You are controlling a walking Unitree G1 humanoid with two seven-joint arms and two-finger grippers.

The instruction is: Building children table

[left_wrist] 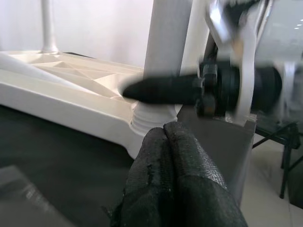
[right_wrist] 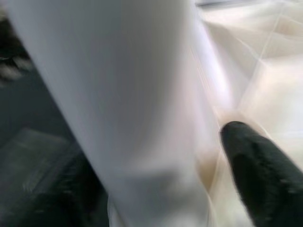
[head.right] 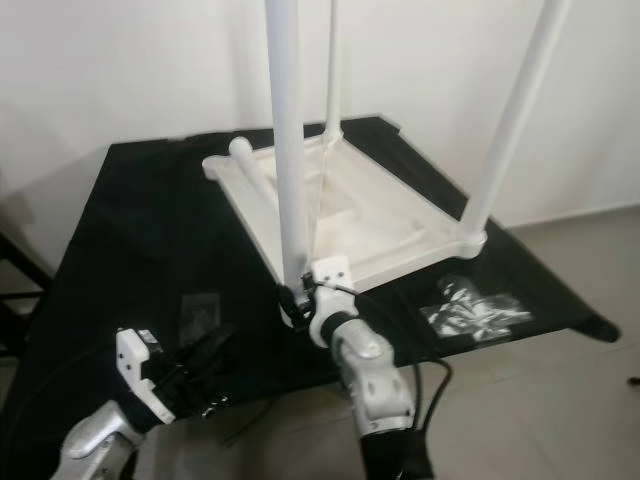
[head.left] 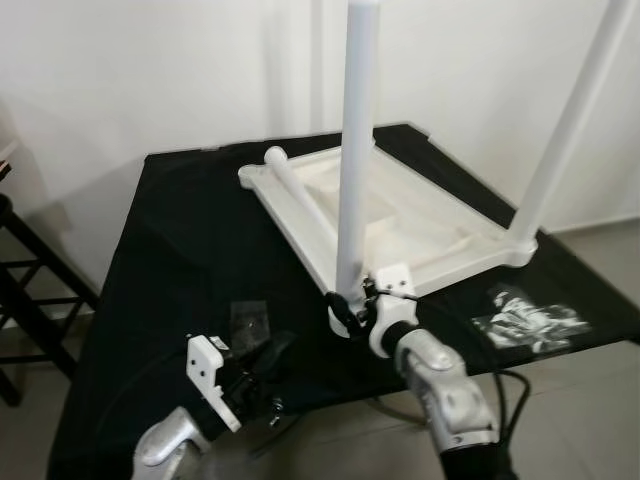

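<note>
A white children's table top (head.left: pixel 420 225) lies upside down on the black cloth. Three white legs stand up from it: a near one (head.left: pixel 355 150), a right one (head.left: pixel 575 120) and a far one (head.right: pixel 332 70). Another leg (head.left: pixel 298 198) lies loose across the top. My right gripper (head.left: pixel 350 312) is at the near leg's base, open around it, with a black finger (right_wrist: pixel 255 175) on either side of the leg (right_wrist: pixel 128 94). My left gripper (head.left: pixel 268 358) hovers low at the cloth's front edge, left of that leg, fingers (left_wrist: pixel 180 161) pressed together and holding nothing.
A clear bag of hardware (head.left: pixel 525 320) lies on the cloth at the right. A small clear bag (head.left: pixel 248 320) lies just beyond my left gripper. A black stool frame (head.left: pixel 25 285) stands left of the black-covered table (head.left: pixel 170 230). A white wall is behind.
</note>
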